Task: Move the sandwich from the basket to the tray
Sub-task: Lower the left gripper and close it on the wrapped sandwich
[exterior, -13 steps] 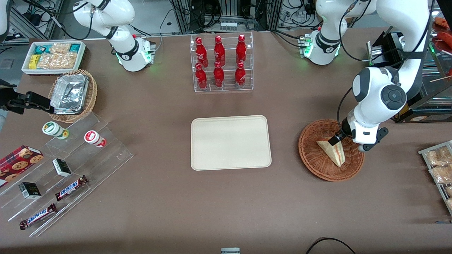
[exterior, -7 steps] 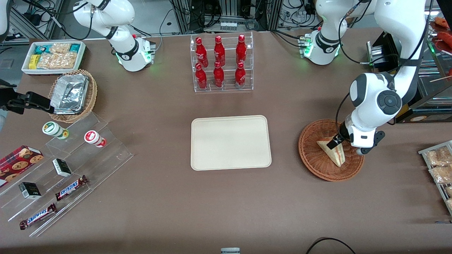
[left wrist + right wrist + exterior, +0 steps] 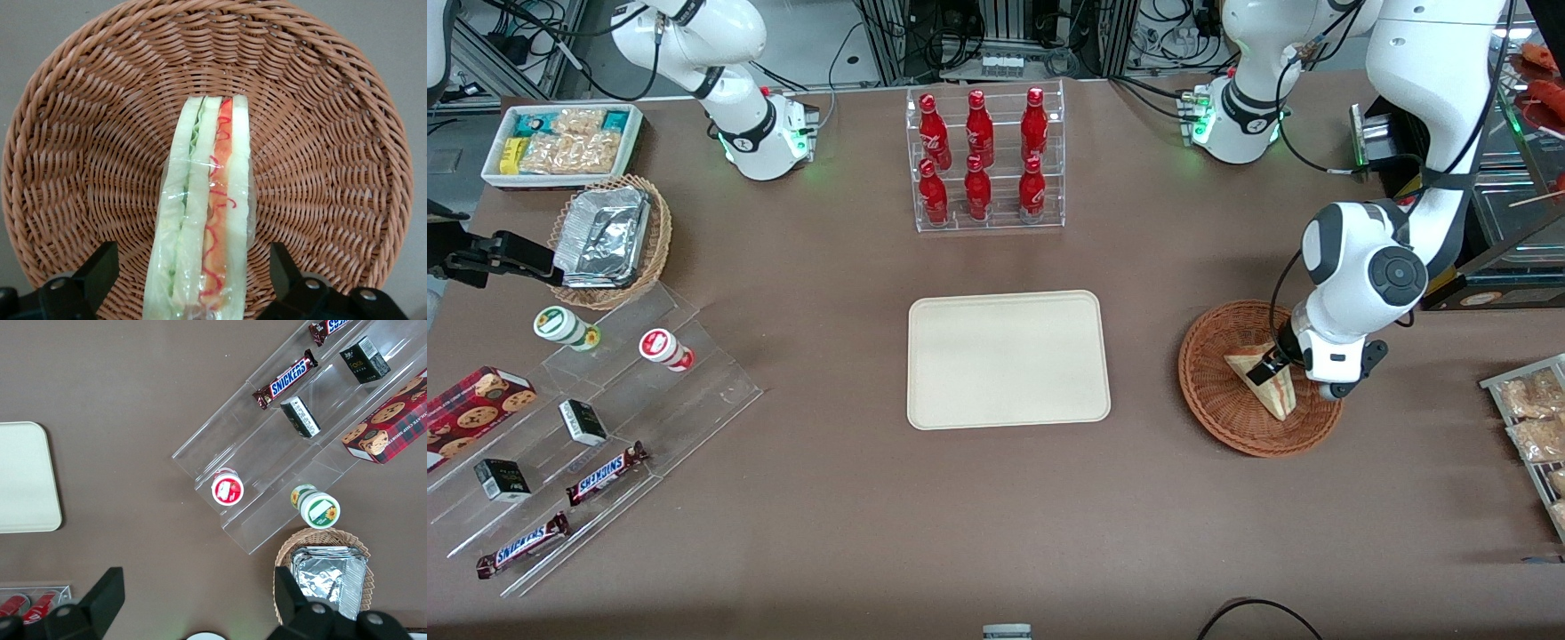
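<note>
The sandwich (image 3: 1272,385) (image 3: 205,220), a plastic-wrapped wedge of pale bread with red and green filling, lies in the reddish-brown wicker basket (image 3: 1218,400) (image 3: 73,153) toward the working arm's end of the table. My gripper (image 3: 1273,366) (image 3: 193,273) hangs above the basket, open, with one black finger (image 3: 100,270) on each side of the sandwich and a gap between each finger and the bread. The cream tray (image 3: 1008,359) (image 3: 23,477) lies flat at the table's middle, with nothing on it.
A clear rack of red bottles (image 3: 983,160) stands farther from the front camera than the tray. A clear stepped display with snack bars, small boxes and cups (image 3: 596,418) lies toward the parked arm's end, beside a tan basket of foil containers (image 3: 609,236).
The working arm's wrist has come down and shifted slightly toward the tray, so my gripper now sits lower over the sandwich. The sandwich has not moved.
</note>
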